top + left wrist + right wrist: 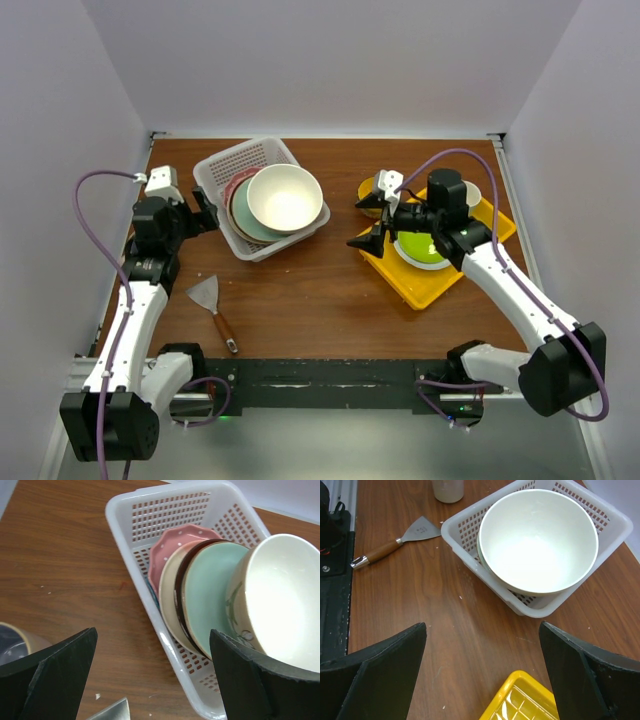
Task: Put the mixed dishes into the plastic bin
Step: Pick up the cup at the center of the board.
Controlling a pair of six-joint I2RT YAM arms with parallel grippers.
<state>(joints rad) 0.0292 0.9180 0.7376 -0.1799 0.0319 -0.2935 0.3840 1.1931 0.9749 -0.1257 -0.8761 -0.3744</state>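
Far left: the left arm (150,270) hangs just beside the left side of the bin (222,165). Left jaws are spread as wide as they go, nothing in them. A beige cup (448,489) sits on the surface right by them, though it's too blurry to say much more. Nearer the front edge, left of middle, a scraper (213,303) with a wooden handle lies flat.

The bin sits toward the far-left part of the surface, turned at an angle. Inside it the dishes stand on edge, packed one against the next: pink plate (186,536) furthest back, then a cream plate (170,587), a dark bowl (183,575) with a mint-green inside, and the big cream bowl (280,595) at the end. That bowl is tilted, leaning on the stack and poking up over the rim.

Right of middle, the right jaws hover over the tray's left edge, pointed at the bin, also wide open and empty. A yellow mug (370,193) is just past them by the tray's far-left corner; I can't tell if it's on the tray (425,290). The yellow tray is on the right side, carrying a green plate (420,250) and, at its far corner, a white cup (474,192).
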